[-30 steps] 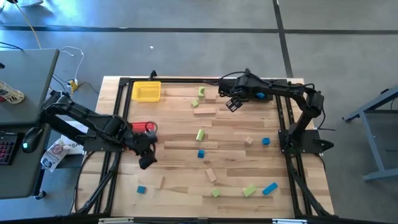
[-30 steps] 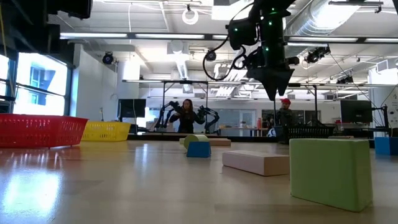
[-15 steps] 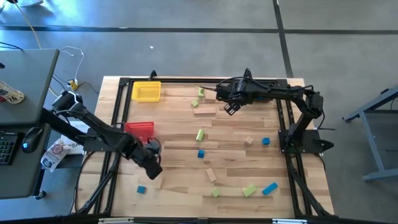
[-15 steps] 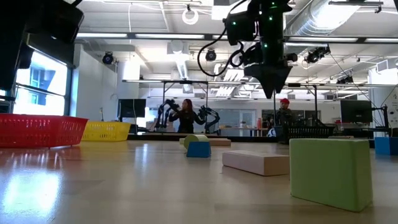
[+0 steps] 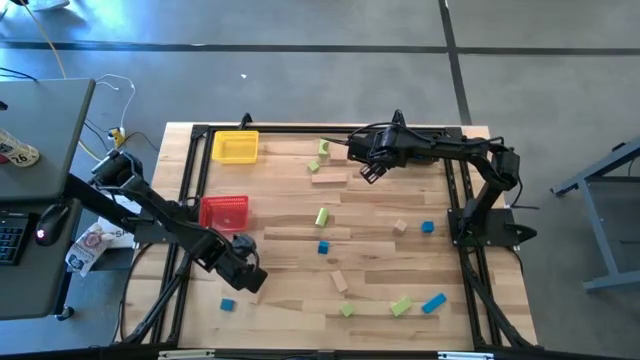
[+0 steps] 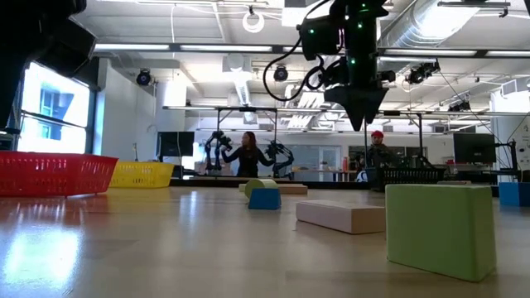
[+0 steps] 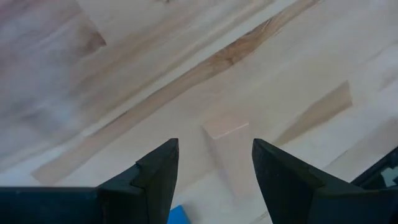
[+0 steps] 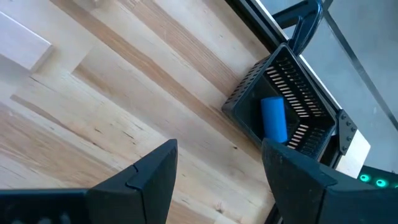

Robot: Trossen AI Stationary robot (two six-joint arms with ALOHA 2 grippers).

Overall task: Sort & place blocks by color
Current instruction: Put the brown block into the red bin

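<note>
Even indoor light, soft shadows, some blur close to my wrists.

From above, my table (image 5: 380, 205) is evenly lit and my arms throw only faint shadows on the wood. At table height, ceiling lamps (image 6: 252, 21) and a bright window (image 6: 51, 112) glare, the tabletop shines with reflections, and the green block (image 6: 440, 228) nearest the lens looks a little soft (perhaps just too close). My left wrist's picture is smeared across the wood grain; my right wrist's is crisp, the blue cylinder (image 8: 273, 119) clear in the black bin (image 8: 308, 134).
</note>
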